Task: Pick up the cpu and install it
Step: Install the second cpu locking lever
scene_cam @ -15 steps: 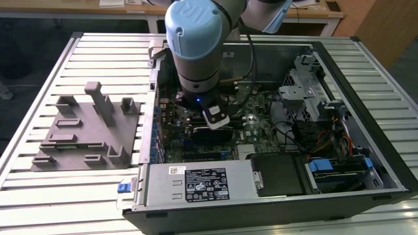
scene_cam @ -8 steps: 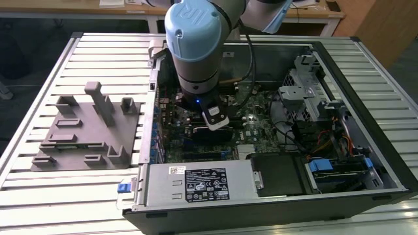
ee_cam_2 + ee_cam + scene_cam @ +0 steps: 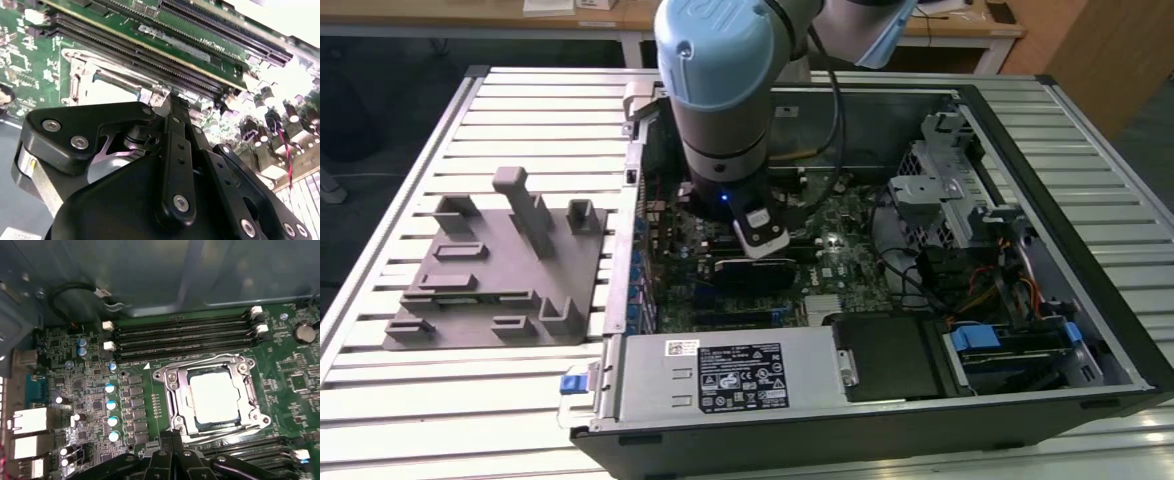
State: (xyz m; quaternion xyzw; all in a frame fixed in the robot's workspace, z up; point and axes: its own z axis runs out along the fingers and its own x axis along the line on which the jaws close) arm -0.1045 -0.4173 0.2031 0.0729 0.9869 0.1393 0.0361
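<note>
Already the pale silvery square cpu point(image 3: 214, 395) lies inside the metal-rimmed socket frame point(image 3: 172, 400), and the black gripper point(image 3: 172, 440) above it looks clenched and empty.

From my station I see dim light inside the computer case point(image 3: 1067, 300), glare washing out the cpu point(image 3: 214, 396), and the gripper point(image 3: 170, 165) blurred close up.

One cpu point(image 3: 212, 396), one grey fixture point(image 3: 500, 265).
</note>
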